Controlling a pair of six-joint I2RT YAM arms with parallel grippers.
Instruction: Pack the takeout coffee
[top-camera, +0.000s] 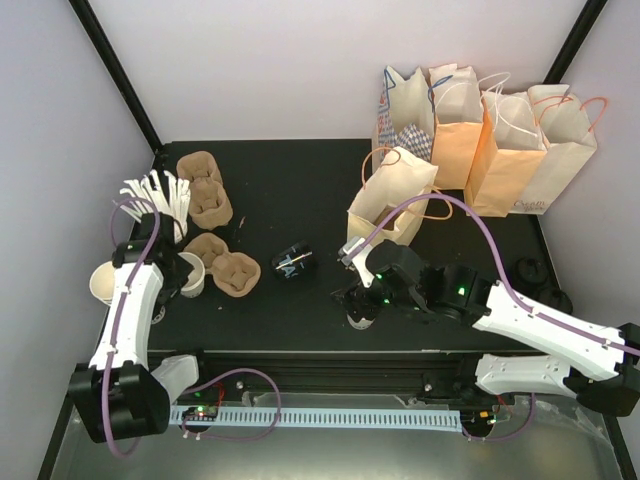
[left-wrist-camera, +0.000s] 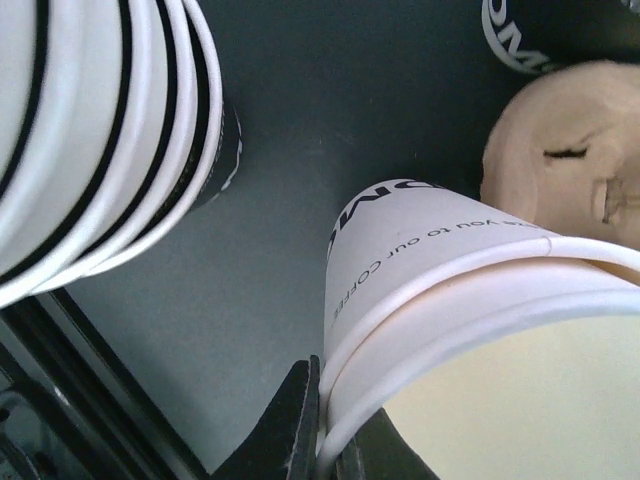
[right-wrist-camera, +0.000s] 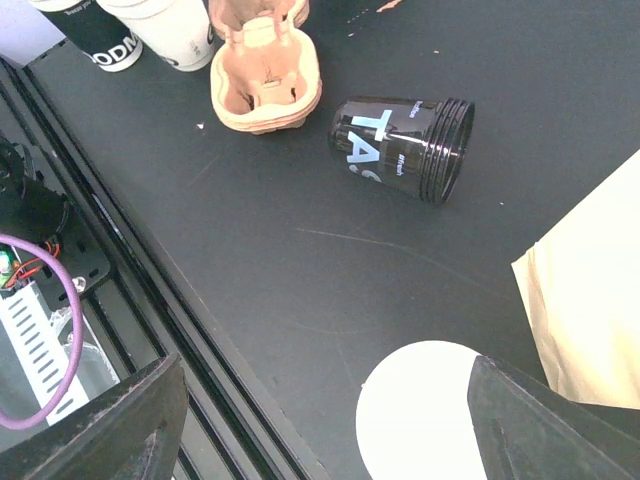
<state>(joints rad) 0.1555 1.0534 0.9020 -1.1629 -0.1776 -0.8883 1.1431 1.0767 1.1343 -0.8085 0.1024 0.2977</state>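
left gripper clamps the takeout coffee cup by its rim (thin paper): advise a gentle, vertical lift. right gripper stands spread wide, gripping nothing.

Black table in view, and it's busy! Far right, a row of paper bags stands upright, with one kraft bag out front, nearer the middle. Over on the left, pulp cup carriers sit far back, and more carriers sit closer in. Dead centre, a black cup lies on its side, just right of those. The white cup with black lettering is upright, just left of the near carriers, and a stack of black cups is at the left edge.
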